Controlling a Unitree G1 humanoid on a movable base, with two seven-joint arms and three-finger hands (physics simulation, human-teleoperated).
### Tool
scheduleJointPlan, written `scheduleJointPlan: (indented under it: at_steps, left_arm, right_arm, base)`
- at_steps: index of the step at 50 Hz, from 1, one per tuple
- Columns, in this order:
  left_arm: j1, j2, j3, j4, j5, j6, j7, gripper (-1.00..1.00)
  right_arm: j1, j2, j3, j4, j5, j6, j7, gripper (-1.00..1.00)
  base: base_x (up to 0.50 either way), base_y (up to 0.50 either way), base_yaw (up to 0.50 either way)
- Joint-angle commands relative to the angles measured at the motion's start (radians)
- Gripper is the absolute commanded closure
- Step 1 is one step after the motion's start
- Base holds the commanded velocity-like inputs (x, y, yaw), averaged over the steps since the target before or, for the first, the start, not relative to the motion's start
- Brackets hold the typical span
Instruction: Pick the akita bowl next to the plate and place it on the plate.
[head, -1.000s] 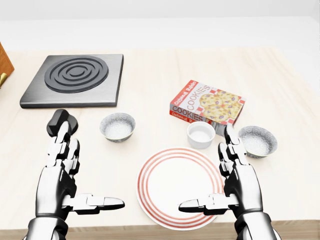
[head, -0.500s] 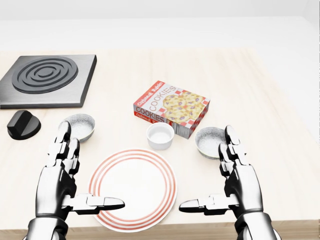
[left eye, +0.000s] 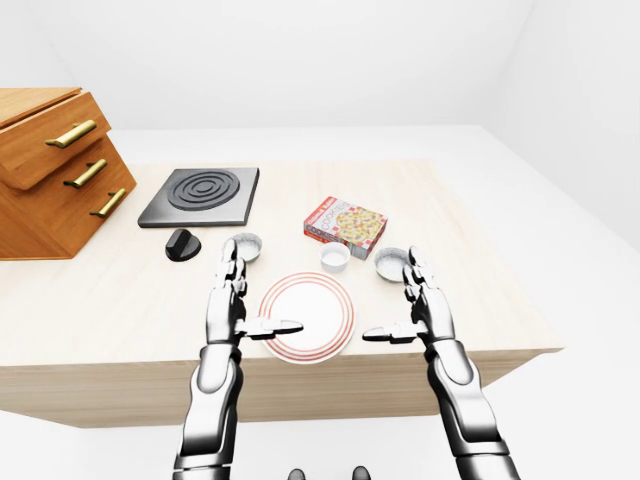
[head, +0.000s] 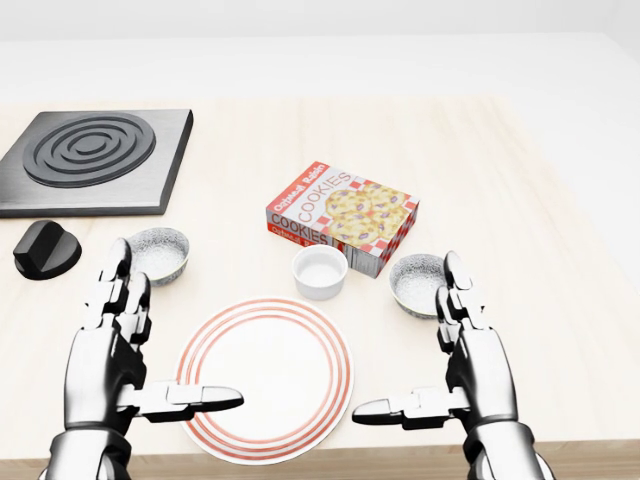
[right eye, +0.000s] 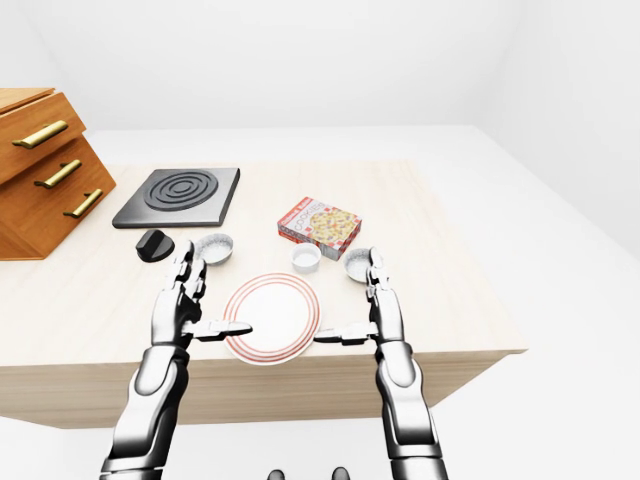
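Base moved — the view slid, nothing on the table (head: 560, 300) did.
My left hand (head: 110, 350) and right hand (head: 470, 370) are open, empty; the grey bowl (head: 420, 283), right of the plate (head: 265, 375) by the cookie box in the head view, now lines up above my right hand — ready to reach, I judge.

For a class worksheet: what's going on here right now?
A simulated humanoid hovers its left hand and right hand, fingers open, either side of the red-ringed plate. Neither holds anything. In the head view, a left bowl and a right bowl, both grey-speckled, sit on the table beside the plate; nothing is on it yet.
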Motion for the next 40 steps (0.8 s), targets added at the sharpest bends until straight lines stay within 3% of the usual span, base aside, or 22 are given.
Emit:
scheduleJointPlan:
  at_steps: [1, 3, 5, 6, 9, 11, 12, 22, 23, 24, 27, 40]
  left_arm:
    - [-0.010, 0.003, 0.010, 0.014, -0.009, -0.007, 0.010, -1.00]
    - [-0.006, 0.002, 0.007, -0.006, -0.009, 0.009, 0.013, -1.00]
    - [-0.008, 0.003, 0.009, 0.006, -0.011, -0.002, 0.011, -1.00]
    - [-0.007, 0.002, 0.008, -0.003, -0.010, 0.006, 0.013, -1.00]
    - [-0.008, 0.003, 0.009, 0.005, -0.012, -0.002, 0.011, -1.00]
    - [-0.005, 0.003, 0.007, -0.009, -0.011, 0.009, 0.013, -1.00]
    - [-0.008, 0.004, 0.010, 0.007, -0.012, -0.004, 0.010, -1.00]
    - [-0.006, 0.003, 0.009, 0.002, -0.014, -0.004, 0.009, -1.00]
    - [-0.004, 0.002, 0.007, -0.020, -0.013, 0.015, 0.012, -1.00]
    - [-0.003, 0.002, 0.006, -0.023, -0.013, 0.018, 0.012, -1.00]
    - [-0.006, 0.003, 0.008, -0.001, -0.014, -0.002, 0.009, -1.00]
    - [-0.008, 0.003, 0.011, -0.007, -0.023, 0.006, 0.007, -1.00]
  right_arm:
    - [0.000, 0.000, 0.009, 0.001, -0.024, 0.006, 0.008, -1.00]
    - [0.001, 0.000, 0.009, 0.002, -0.024, 0.002, 0.011, -1.00]
    - [0.009, 0.001, 0.011, -0.003, -0.023, -0.003, 0.019, -1.00]
    - [0.009, 0.001, 0.011, -0.003, -0.023, -0.002, 0.019, -1.00]
    - [0.009, 0.001, 0.010, -0.004, -0.022, -0.002, 0.021, -1.00]
    - [0.007, 0.001, 0.009, -0.007, -0.022, 0.005, 0.020, -1.00]
    - [0.008, 0.001, 0.008, -0.004, -0.021, -0.001, 0.021, -1.00]
    - [0.010, 0.001, 0.009, -0.016, -0.019, 0.011, 0.024, -1.00]
    - [0.010, 0.001, 0.008, -0.016, -0.017, 0.011, 0.025, -1.00]
    - [0.010, 0.001, 0.008, -0.013, -0.017, 0.007, 0.025, -1.00]
    - [0.009, 0.001, 0.007, -0.010, -0.017, 0.007, 0.024, -1.00]
    - [0.011, 0.003, 0.004, -0.009, -0.013, -0.006, 0.018, -1.00]
  base:
    - [0.00, 0.00, 0.00]
    - [0.00, 0.00, 0.00]
    - [0.16, 0.00, 0.00]
    - [0.09, 0.00, 0.00]
    - [0.07, 0.00, 0.00]
    - [0.07, 0.00, 0.00]
    - [0.07, 0.00, 0.00]
    - [0.12, 0.00, 0.00]
    - [0.12, 0.00, 0.00]
    - [0.12, 0.00, 0.00]
    - [0.12, 0.00, 0.00]
    - [0.12, 0.00, 0.00]
